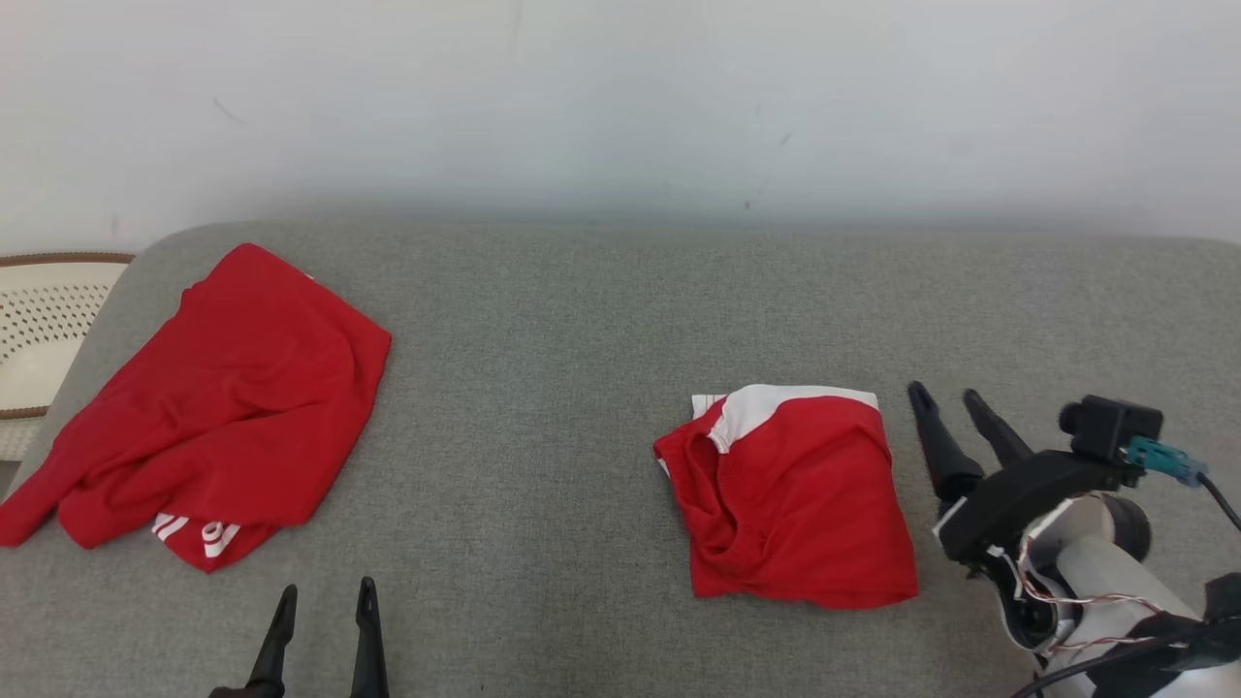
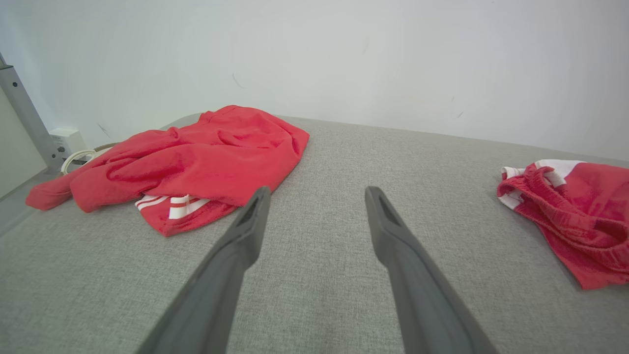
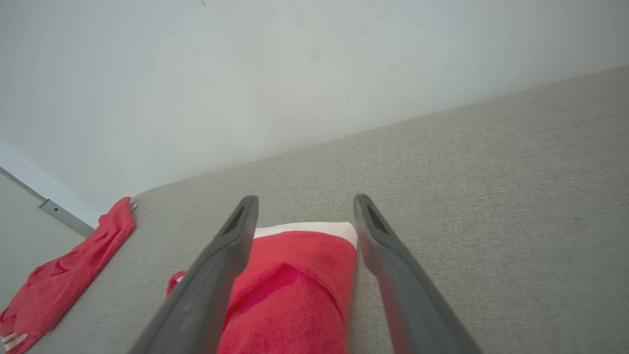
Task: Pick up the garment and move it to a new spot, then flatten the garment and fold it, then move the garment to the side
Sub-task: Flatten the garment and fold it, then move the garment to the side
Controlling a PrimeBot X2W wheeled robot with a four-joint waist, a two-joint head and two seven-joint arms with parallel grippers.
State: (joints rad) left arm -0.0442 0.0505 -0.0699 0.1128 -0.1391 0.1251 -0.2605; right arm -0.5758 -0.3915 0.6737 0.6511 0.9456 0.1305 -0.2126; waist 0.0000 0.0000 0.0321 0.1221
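A folded red garment with a white band (image 1: 790, 494) lies on the grey surface right of centre; it also shows at the right edge of the left wrist view (image 2: 575, 216) and between the fingers in the right wrist view (image 3: 290, 290). My right gripper (image 1: 945, 396) stands open just right of it, above the surface, holding nothing. A second, crumpled red garment with white stripes (image 1: 208, 407) lies at the far left (image 2: 191, 162) (image 3: 64, 275). My left gripper (image 1: 325, 591) is open at the bottom edge, below the crumpled garment and apart from it (image 2: 317, 191).
The grey padded surface (image 1: 543, 388) runs up to a pale wall (image 1: 620, 97). A white perforated basket with a brown rim (image 1: 44, 325) sits off the surface's left edge. Bare fabric lies between the two garments.
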